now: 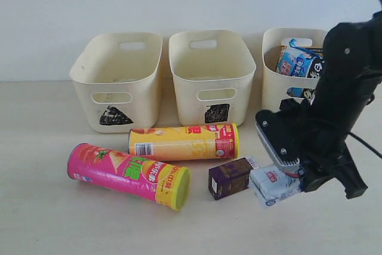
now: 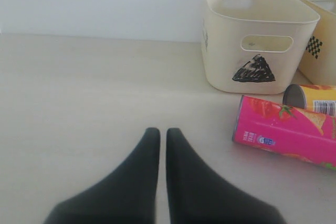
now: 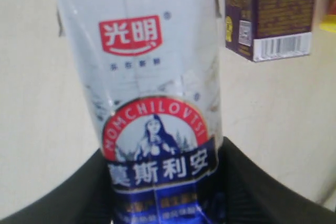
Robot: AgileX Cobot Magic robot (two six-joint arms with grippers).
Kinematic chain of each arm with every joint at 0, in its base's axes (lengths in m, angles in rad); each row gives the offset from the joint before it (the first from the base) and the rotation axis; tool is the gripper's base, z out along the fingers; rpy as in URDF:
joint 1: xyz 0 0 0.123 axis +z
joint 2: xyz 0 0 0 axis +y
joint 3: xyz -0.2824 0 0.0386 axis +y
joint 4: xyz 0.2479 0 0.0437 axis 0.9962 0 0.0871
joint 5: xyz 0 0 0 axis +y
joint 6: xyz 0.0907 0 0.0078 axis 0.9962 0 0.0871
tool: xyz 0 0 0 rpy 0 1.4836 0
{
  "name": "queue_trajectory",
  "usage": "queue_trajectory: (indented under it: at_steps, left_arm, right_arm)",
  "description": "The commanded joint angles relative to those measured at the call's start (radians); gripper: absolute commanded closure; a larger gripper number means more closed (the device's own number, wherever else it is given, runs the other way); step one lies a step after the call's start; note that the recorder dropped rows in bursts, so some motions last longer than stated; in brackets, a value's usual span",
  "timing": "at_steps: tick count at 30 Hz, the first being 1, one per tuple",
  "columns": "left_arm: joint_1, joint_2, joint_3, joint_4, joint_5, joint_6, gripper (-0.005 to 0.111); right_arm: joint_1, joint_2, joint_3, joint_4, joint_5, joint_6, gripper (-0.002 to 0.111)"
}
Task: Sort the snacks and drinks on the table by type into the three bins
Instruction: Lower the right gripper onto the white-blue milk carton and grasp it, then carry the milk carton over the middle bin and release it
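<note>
Exterior view: your right pincer (image 1: 287, 180) is closed on the white and blue milk carton (image 1: 271, 184), with the purple carton (image 1: 230, 177) just beside it. The cream bin (image 1: 271, 88) behind it holds packets (image 1: 296, 61), so drinks likely belong elsewhere

Left wrist view: your left pincer (image 2: 163, 140) is pressed shut and empty, and the triangle bin (image 2: 252, 51) and pink chip tube (image 2: 286, 135) lie ahead of it

Right wrist view: the fingers (image 3: 63, 198) clasp the milk carton's two sides, squared for a steady lift

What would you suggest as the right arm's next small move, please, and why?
Probably a short straight lift. The fingers of the right gripper look closed on the white and blue carton, which hangs just above the table right beside the dark purple carton; rising first should keep from knocking it.
</note>
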Motion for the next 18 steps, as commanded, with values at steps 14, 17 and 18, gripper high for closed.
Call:
queue_trajectory:
  at_steps: [14,17,18]
  left_arm:
    - [0.001,-0.003,-0.003,0.004,-0.001,0.007,0.103]
    - [0.001,-0.003,-0.003,0.004,-0.001,0.007,0.103]
    - [0.001,-0.003,-0.003,0.004,-0.001,0.007,0.103]
  right_arm:
    - [0.0,-0.133,-0.118,0.052,-0.303,0.714,0.108]
    - [0.0,-0.099,-0.163,0.118,-0.361,0.756,0.108]
    - [0.0,-0.083,-0.179,0.158,-0.38,0.756,0.108]
